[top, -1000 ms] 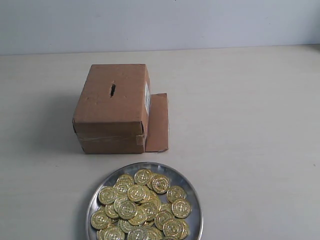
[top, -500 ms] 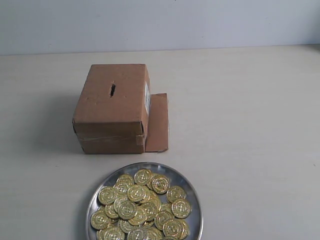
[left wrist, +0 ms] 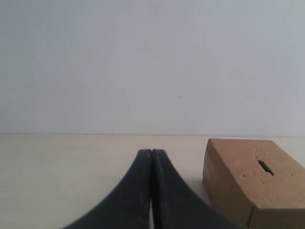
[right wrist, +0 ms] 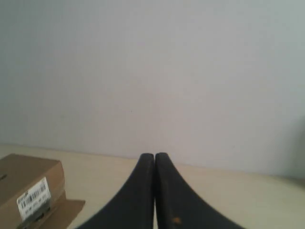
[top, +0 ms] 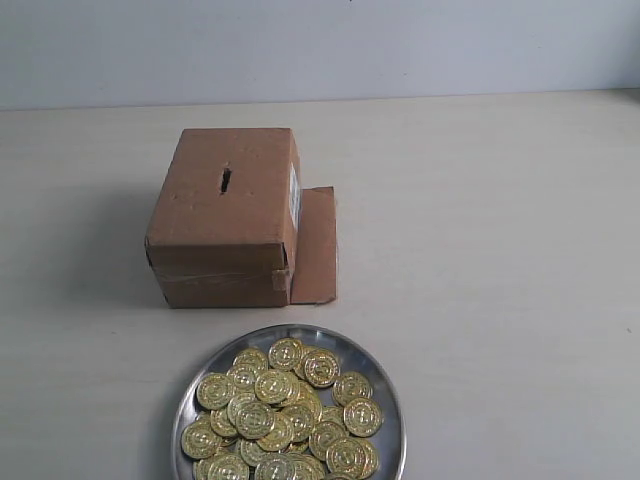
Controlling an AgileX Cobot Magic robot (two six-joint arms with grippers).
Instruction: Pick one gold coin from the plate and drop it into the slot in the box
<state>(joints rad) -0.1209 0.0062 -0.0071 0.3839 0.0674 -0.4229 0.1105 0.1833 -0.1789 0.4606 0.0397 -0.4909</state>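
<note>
box (top: 222, 215) — slot (top: 226, 180) on top, coin-filled plate (top: 390, 405) near

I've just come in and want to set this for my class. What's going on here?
Nothing is being handled yet. A heap of gold coins lies on the plate, which sits on the table just in front of the box. The slot in the box's top is uncovered. The left claw and the right claw are both shut and hold nothing. They show only in their own wrist views, not in the exterior view, so neither is near the coins.
</note>
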